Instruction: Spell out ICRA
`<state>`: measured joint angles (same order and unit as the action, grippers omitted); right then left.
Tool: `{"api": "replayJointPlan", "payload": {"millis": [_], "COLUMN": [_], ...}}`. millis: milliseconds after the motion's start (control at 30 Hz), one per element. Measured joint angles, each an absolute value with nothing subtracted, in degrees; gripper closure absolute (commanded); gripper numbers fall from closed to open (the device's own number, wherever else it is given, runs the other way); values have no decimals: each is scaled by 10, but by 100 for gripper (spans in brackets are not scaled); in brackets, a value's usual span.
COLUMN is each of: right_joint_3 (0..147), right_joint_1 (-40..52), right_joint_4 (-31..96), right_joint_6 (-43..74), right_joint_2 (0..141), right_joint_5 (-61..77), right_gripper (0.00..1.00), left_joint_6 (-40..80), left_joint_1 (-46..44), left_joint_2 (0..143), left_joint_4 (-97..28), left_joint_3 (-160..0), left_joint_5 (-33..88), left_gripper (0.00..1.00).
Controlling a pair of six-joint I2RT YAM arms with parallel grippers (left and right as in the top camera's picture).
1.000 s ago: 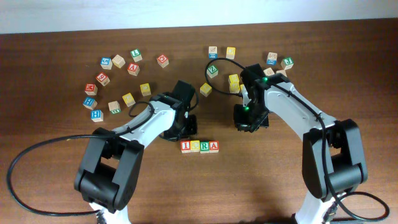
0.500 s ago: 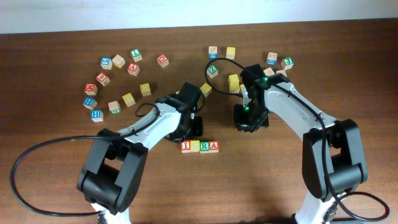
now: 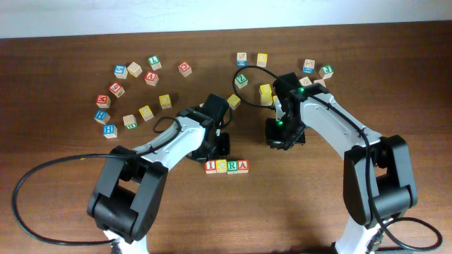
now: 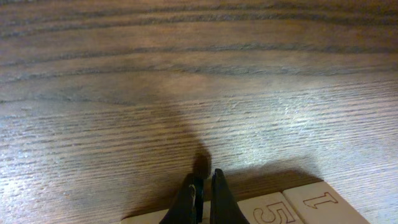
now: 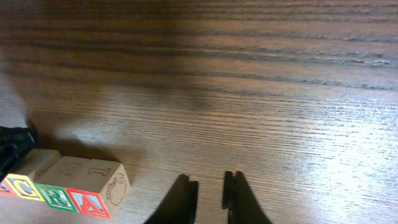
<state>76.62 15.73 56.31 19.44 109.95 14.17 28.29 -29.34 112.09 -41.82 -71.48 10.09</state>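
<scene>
Four letter blocks (image 3: 227, 166) stand in a row at the table's front middle, their coloured faces reading I, C, R, A. My left gripper (image 3: 217, 148) hovers just behind the row's left half, shut with nothing held. In the left wrist view its fingertips (image 4: 202, 194) sit above the blocks' back edge, beside plain back faces marked 5 (image 4: 272, 213) and 1 (image 4: 323, 202). My right gripper (image 3: 283, 137) is off to the right of the row. Its jaws (image 5: 210, 190) are drawn in to a narrow slit over bare wood, holding nothing. The row's right end (image 5: 87, 200) shows at lower left in that view.
Several loose letter blocks (image 3: 131, 92) lie scattered at the back left, and more (image 3: 282, 70) at the back right, partly under the right arm. A yellow block (image 3: 234, 101) sits behind the left wrist. Black cables loop at the left front.
The left gripper shifted right along the back of the row, then held still. The right arm and the row of blocks stayed put.
</scene>
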Motion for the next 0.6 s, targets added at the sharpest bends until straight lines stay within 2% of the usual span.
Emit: {"api": "replayJointPlan", "payload": {"millis": [133,300,433,600], "right_joint_3": [770,792,792,792], "right_joint_1": [157,175,280,427], "right_joint_4": [586,693,720,687], "right_joint_6": [195,195,214,347], "right_joint_2": [1100,1084,1073,1073], "right_joint_5": [145,151,155,112], "right_gripper": [96,96,96,96], "left_joint_6": [283,281,281,281], "left_joint_1": [-288,-220,-134,-38], "left_joint_2": [1122,1123,1123,1123], "left_joint_4": [-446,-505,-541,-592], "left_joint_3": [-739,-828,-832,-832], "left_joint_5": [100,87,83,70], "left_gripper": [100,98,95,96]}}
